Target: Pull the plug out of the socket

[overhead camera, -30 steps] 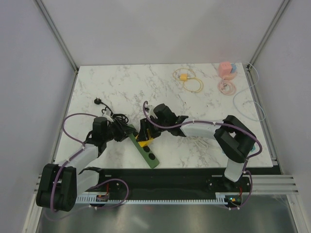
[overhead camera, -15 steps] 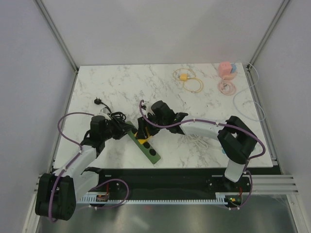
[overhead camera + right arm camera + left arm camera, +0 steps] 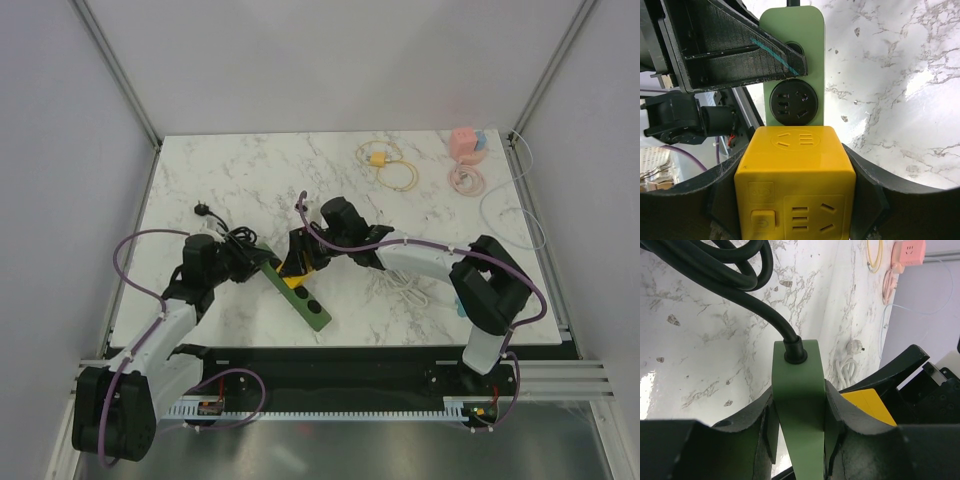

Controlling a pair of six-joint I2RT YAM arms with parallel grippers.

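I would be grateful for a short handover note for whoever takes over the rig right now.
Left gripper: shut on the cable end of the green power strip.
Right gripper: shut on the yellow cube plug, a finger on each side.
The strip is held up diagonally above the front of the table, with its black cable coiled behind it.
Done: both grips are set.
Left: the plug looks seated on the strip, so pull it off while the left gripper holds.

Socket strip (image 3: 796, 390) green, outlets black. Plug (image 3: 795, 165) yellow. Cord (image 3: 700, 260) black. Desk (image 3: 250, 180) white marble, grey veins. Block (image 3: 464, 142) pink.
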